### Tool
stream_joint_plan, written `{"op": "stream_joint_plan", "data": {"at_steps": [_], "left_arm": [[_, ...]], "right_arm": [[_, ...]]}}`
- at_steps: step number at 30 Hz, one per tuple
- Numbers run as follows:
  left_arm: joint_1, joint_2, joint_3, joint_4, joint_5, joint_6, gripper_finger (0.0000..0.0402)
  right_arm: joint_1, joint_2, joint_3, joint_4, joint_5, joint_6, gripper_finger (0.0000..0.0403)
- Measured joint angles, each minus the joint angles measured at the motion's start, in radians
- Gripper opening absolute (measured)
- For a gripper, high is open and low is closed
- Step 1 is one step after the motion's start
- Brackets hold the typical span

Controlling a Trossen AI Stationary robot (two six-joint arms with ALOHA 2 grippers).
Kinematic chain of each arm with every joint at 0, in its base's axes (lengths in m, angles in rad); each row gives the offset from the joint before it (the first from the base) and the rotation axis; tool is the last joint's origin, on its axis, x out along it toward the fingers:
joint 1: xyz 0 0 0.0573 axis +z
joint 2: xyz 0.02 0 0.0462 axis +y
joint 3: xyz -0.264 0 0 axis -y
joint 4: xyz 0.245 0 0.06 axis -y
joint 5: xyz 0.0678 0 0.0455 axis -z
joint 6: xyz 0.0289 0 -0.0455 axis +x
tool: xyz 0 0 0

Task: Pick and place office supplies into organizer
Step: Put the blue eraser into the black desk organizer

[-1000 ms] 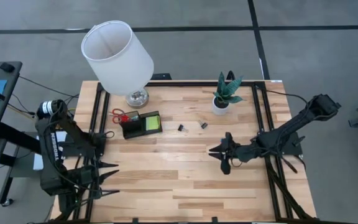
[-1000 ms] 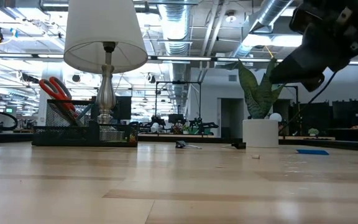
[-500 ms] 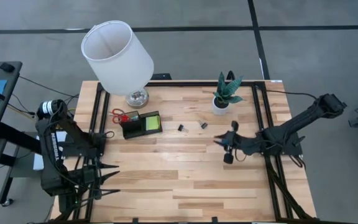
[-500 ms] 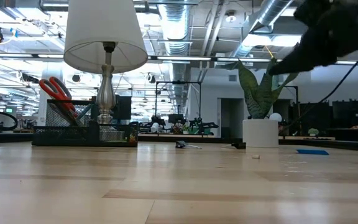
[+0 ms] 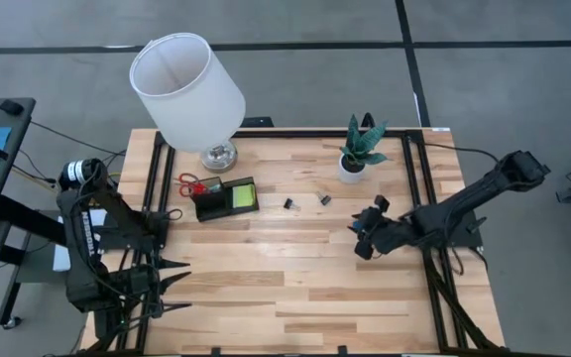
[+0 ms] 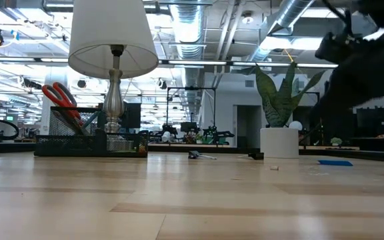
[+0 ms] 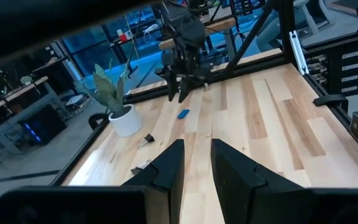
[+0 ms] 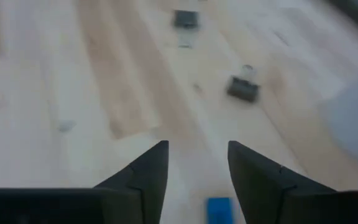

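While blurred, right gripper [image 8: 193, 165] over eraser [image 8: 219, 209]

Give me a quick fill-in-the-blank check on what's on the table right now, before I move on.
The red-handled scissors stand in the black ____ tray.
Two small black binder clips lie on the ____ table.
The right gripper is open above a small ____ eraser.
The potted green plant sits in a ____ pot.

Missing words: organizer; wooden; blue; white
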Motion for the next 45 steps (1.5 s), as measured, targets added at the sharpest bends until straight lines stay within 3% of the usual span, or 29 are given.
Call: {"op": "stream_joint_plan", "data": {"at_steps": [4, 14, 22, 26, 45], "left_arm": [[0.003, 0.0, 0.0, 0.0, -0.01, 0.004, 0.0073], [0.004, 0.0, 0.0, -0.001, -0.021, 0.005, 0.0073], [0.004, 0.0, 0.0, -0.001, -0.032, 0.005, 0.0073], [0.004, 0.0, 0.0, 0.0, -0.064, 0.005, 0.0073], [0.004, 0.0, 0.0, 0.0, -0.093, 0.002, 0.0073]], "right_arm": [[0.002, 0.07, 0.0, -0.002, 0.081, -0.03, 0.0168], [-0.006, -0.001, -0.122, 0.041, 0.018, 0.026, 0.0166], [0.023, -0.001, -0.326, 0.401, 0.098, -0.015, 0.0167], [0.023, 0.024, -0.408, 0.527, 0.095, 0.05, 0.0169], [0.073, 0.289, -0.41, 0.802, 0.067, 0.159, 0.0153]]}}
